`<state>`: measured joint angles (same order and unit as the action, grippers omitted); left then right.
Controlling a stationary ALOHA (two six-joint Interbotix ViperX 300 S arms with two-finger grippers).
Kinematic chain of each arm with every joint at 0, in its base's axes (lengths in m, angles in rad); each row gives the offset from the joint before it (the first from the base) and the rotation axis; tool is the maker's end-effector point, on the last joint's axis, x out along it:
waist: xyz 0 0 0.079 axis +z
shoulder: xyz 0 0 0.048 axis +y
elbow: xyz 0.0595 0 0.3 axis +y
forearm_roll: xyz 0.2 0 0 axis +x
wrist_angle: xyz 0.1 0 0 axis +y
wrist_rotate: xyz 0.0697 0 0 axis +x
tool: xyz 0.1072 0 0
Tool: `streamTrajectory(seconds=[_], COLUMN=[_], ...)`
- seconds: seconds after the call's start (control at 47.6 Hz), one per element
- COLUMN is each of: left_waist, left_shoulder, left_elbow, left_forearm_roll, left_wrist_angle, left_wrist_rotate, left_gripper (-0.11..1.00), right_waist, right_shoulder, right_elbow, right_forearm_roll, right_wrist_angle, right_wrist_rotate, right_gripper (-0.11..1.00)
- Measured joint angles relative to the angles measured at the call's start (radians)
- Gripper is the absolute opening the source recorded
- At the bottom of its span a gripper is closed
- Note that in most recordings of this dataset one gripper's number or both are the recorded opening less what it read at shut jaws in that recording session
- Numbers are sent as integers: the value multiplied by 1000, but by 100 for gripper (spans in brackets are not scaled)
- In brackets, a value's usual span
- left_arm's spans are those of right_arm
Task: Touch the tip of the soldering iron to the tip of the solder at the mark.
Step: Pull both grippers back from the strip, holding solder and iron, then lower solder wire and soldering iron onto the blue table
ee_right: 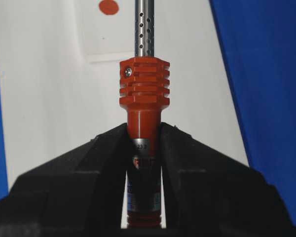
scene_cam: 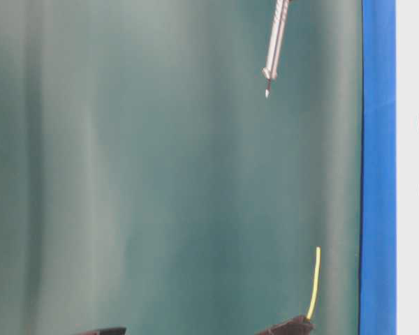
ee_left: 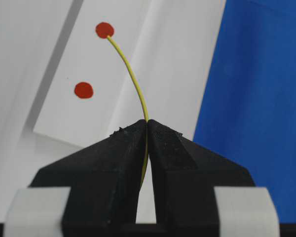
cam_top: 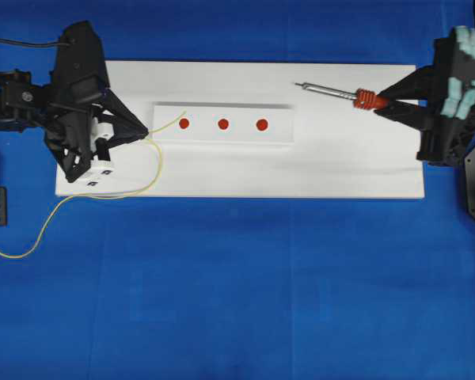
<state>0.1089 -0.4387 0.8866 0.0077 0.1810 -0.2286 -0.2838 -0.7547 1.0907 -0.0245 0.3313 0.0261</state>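
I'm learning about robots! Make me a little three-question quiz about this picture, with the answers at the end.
1. True or false: the soldering iron is lying flat on the white board.
2. How many red marks are on the raised white strip? A) two B) three C) five
3. Fill in: the left gripper is pinching the thin yellow ____.

Key:
1. False. The right gripper holds it by its red-orange handle, up in the air, as the table-level view shows.
2. B, three.
3. Solder. Its free end points at the nearest red mark, far from the iron's tip.
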Motion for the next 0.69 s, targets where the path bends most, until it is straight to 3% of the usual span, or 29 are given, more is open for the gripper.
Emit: streamTrajectory(seconds=[0.168, 0.336, 0.526, 0.694], left_waist=[0, -43, -186, -342], left_shoulder=[-26, -57, -83, -71], left_elbow=[23, 48, 71, 74], left_forearm_roll=[0, -3, -3, -3], left_wrist_angle=[-5, -23, -66, -127], left_wrist_rotate=[-8, -55, -143, -187], left_gripper=[2, 2, 2, 2], right_waist=[-3, 18, 172, 342], right_shoulder=[25, 21, 9, 17], right_elbow=[6, 5, 6, 6], right_forearm_roll=[3, 21, 25, 26], right_wrist_angle=[0, 0, -20, -94], right_wrist_rotate=[46, 146, 232, 262], right_gripper=[6, 6, 6, 6])
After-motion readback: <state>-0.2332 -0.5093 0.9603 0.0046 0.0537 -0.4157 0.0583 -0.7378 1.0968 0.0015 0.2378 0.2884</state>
